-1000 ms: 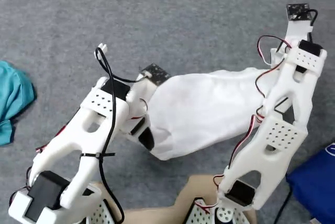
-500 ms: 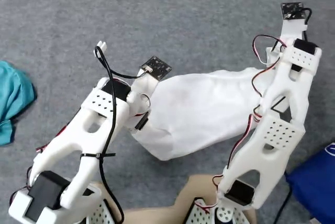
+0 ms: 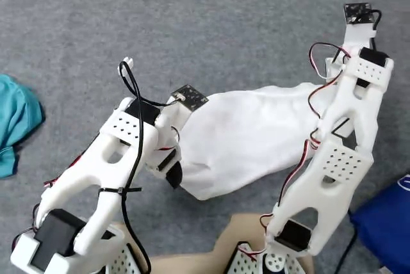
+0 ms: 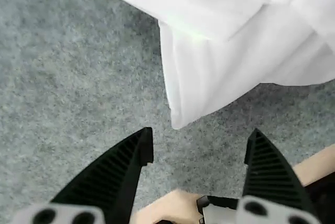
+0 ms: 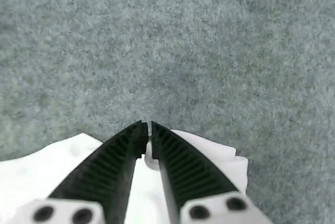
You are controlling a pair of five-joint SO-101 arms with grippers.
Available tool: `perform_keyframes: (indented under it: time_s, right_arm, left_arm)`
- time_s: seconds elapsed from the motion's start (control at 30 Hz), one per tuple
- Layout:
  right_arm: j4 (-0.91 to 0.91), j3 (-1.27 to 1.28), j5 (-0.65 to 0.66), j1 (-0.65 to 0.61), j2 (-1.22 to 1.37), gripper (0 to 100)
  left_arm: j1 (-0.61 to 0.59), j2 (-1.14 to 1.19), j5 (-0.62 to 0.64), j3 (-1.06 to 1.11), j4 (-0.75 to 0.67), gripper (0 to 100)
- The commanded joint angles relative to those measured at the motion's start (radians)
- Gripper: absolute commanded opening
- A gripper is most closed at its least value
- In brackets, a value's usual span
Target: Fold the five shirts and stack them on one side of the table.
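At centre, white shirt (image 3: 246, 134), long axis crosswise

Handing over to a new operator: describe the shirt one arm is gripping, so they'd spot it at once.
On the grey table, look to the middle: the white shirt lies there bunched, one corner pinched in the right hand. It is the only white garment; the teal garment and the blue garment lie far off to either side.

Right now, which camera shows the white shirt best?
High view: nearly the whole white shirt, bunched up. Left wrist view: one corner beyond the open left end effector. Right wrist view: an edge pinched in the right end effector.
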Motion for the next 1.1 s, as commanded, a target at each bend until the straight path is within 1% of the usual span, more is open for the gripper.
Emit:
perform_keyframes:
  time_s: [0.0, 0.2, 0.27, 0.43, 0.47, 0.6, 0.67, 0.97, 1.07]
  right_arm:
    - [-0.018, 0.001, -0.008, -0.018, -0.005, 0.5]
    - [-0.018, 0.001, -0.008, -0.018, -0.005, 0.5]
    - [-0.018, 0.001, -0.008, -0.018, -0.005, 0.5]
    - [-0.018, -0.001, -0.008, -0.018, -0.005, 0.5]
    - [-0.018, -0.001, -0.008, -0.018, -0.005, 0.5]
    - [-0.018, -0.002, -0.009, -0.018, -0.005, 0.5]
    - [-0.018, -0.002, -0.009, -0.018, -0.005, 0.5]
    - [-0.018, -0.002, -0.011, -0.018, -0.005, 0.5]
    - [-0.018, -0.002, -0.012, -0.018, -0.005, 0.5]
  left_arm:
    - [0.003, -0.002, -0.011, 0.025, -0.060, 30]
    - [0.003, -0.002, -0.011, 0.157, -0.278, 30]
    - [0.003, -0.002, -0.011, 0.178, -0.315, 30]
    - [0.003, -0.004, -0.011, 0.178, -0.315, 29]
    - [0.003, -0.004, -0.011, 0.175, -0.315, 26]
    - [0.003, -0.004, -0.011, 0.163, -0.313, 11]
    - [0.006, -0.004, -0.011, 0.157, -0.315, 5]
    - [0.003, -0.004, -0.009, 0.141, -0.313, 3]
    - [0.003, -0.004, 0.032, 0.107, -0.311, 2]
